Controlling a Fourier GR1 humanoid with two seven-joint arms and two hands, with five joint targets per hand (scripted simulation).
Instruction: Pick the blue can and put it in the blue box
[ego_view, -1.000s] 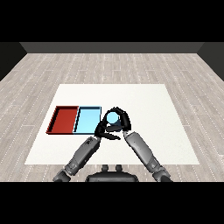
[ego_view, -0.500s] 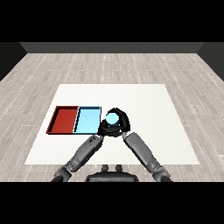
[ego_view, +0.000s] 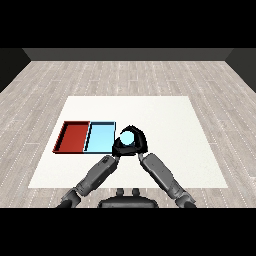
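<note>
Grey plank flooring surrounds the white table (ego_view: 165, 120). Just below the frame's centre, the blue can (ego_view: 127, 136) sits inside the curled fingers of the right hand (ego_view: 139, 142), just right of the light blue tray (ego_view: 100, 137). Whether the left hand (ego_view: 118, 149), tucked against the can's lower left, is curled or straight cannot be told. Left of the blue tray, touching it, lies the red tray (ego_view: 72, 136).
</note>
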